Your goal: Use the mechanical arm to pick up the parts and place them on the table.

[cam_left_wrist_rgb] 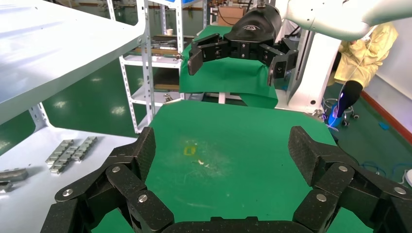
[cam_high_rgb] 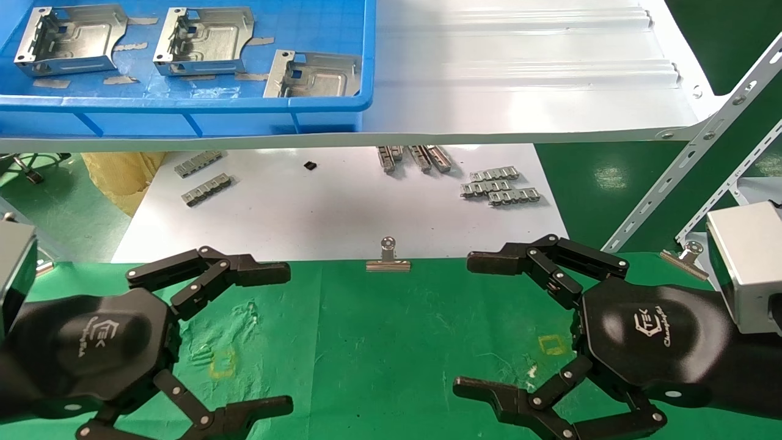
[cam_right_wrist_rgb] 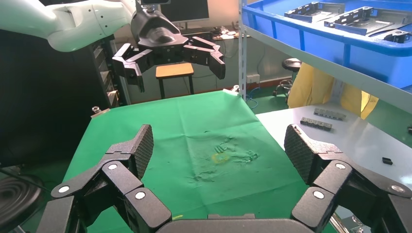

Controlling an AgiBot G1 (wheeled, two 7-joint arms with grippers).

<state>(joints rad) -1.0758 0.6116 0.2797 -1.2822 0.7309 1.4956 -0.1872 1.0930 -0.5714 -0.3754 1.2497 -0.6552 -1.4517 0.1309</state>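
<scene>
Three silvery sheet-metal parts (cam_high_rgb: 73,40) (cam_high_rgb: 204,40) (cam_high_rgb: 314,73) lie in a blue tray (cam_high_rgb: 183,104) on the upper white shelf, far behind both hands. They also show in the right wrist view (cam_right_wrist_rgb: 311,9). My left gripper (cam_high_rgb: 275,339) (cam_left_wrist_rgb: 223,155) is open and empty, high over the green cloth table (cam_high_rgb: 379,330). My right gripper (cam_high_rgb: 473,327) (cam_right_wrist_rgb: 218,150) is open and empty too, facing the left one across the cloth. Each wrist view shows the other hand farther off, with nothing between its fingers.
The white ribbed shelf (cam_high_rgb: 519,67) overhangs a white sheet with grey toothed strips (cam_high_rgb: 204,188) (cam_high_rgb: 501,186). Binder clips (cam_high_rgb: 388,256) (cam_high_rgb: 687,253) grip the cloth's far edge. Slanted shelf struts (cam_high_rgb: 672,177) stand at the right. Yellow square outlines (cam_high_rgb: 223,363) (cam_high_rgb: 553,344) mark the cloth.
</scene>
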